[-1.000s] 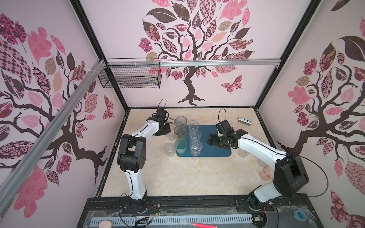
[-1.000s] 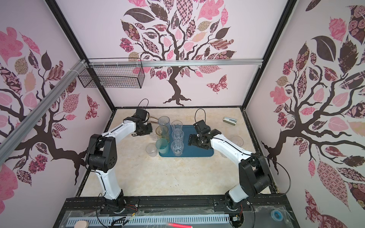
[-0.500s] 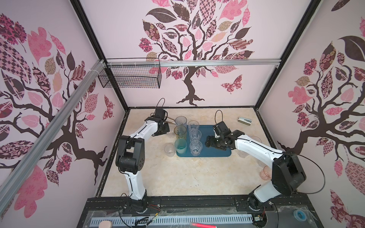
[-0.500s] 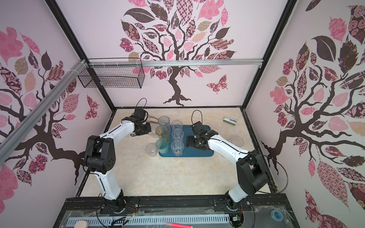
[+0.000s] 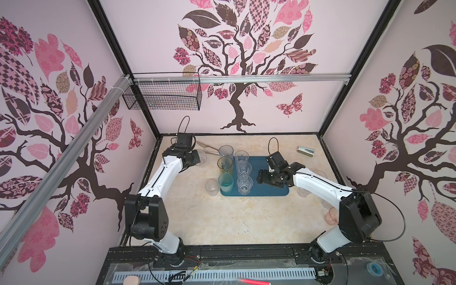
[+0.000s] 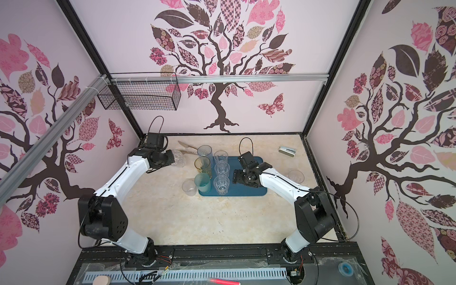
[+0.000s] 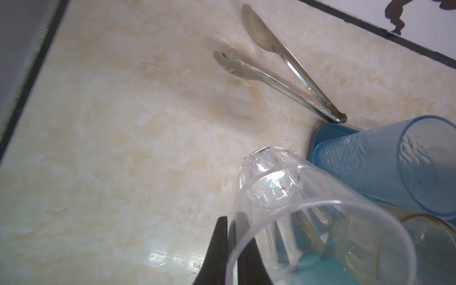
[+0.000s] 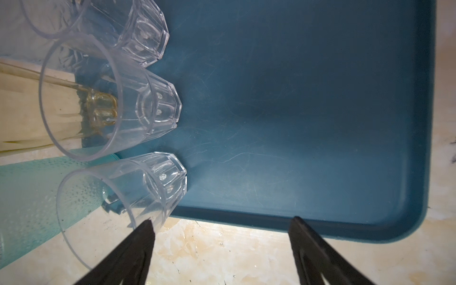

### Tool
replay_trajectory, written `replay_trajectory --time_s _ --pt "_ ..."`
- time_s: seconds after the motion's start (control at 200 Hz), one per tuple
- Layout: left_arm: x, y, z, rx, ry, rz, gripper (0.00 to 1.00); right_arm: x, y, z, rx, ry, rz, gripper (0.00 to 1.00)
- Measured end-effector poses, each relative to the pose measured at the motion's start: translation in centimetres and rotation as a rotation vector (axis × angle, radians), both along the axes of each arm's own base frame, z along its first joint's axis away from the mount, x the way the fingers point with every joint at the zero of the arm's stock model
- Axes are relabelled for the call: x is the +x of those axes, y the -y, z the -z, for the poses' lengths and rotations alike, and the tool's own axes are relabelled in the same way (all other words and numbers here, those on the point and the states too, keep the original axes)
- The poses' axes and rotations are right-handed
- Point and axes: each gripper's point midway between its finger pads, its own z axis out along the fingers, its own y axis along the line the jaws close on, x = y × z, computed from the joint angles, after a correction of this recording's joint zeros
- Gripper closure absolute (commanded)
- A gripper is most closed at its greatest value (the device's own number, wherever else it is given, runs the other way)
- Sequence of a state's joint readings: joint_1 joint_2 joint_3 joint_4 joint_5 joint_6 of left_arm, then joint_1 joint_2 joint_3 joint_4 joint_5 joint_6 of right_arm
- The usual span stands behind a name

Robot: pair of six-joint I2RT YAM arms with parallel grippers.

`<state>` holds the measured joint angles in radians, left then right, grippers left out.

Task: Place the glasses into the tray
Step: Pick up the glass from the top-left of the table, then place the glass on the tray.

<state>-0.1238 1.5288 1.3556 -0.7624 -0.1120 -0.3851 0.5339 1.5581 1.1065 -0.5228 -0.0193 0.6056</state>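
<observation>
My left gripper (image 7: 230, 249) is shut on the rim of a short clear faceted glass (image 7: 296, 209), one finger inside and one outside. In both top views that glass (image 5: 201, 158) (image 6: 178, 159) hangs tilted over the table, left of the dark teal tray (image 5: 271, 190) (image 6: 246, 191). The tray's left part holds a blue-grey glass (image 5: 226, 151), an amber glass (image 5: 225, 164), a teal glass (image 5: 225, 183) and three clear glasses (image 5: 244, 170). My right gripper (image 8: 222, 224) (image 5: 261, 176) stands open and empty over the tray's (image 8: 296, 98) near edge, beside the nearest clear glass (image 8: 138, 192).
A clear glass (image 5: 212, 188) stands on the table just left of the tray. Another clear glass (image 5: 319, 174) and a pinkish one (image 5: 332, 216) stand by the right arm. Metal tongs (image 7: 276, 74) lie at the back left, a white stapler (image 5: 305, 151) at the back right.
My left gripper has shut on the clear glass and drawn back to the left with it. The right gripper has hardly moved over the tray, still open.
</observation>
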Motion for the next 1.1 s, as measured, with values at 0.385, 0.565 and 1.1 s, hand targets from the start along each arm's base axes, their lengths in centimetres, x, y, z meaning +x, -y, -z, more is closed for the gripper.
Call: replay_trajectory --time_s 0.385,0.565,1.1 --pt "0.5 11.3 -11.8 -0.041 0.232 0.241 1.00 2.7 5.2 -3.6 0.051 0.074 0.149 0.11" --pt "2.0 20.5 -10.9 -0.077 0.215 0.409 1.00 2.5 8.8 -5.1 0.085 0.129 0.242 0.11" --pt "5.0 33.8 2.0 -0.035 0.023 0.628 1.00 1.9 12.0 -4.5 0.068 0.131 0.326 0.11"
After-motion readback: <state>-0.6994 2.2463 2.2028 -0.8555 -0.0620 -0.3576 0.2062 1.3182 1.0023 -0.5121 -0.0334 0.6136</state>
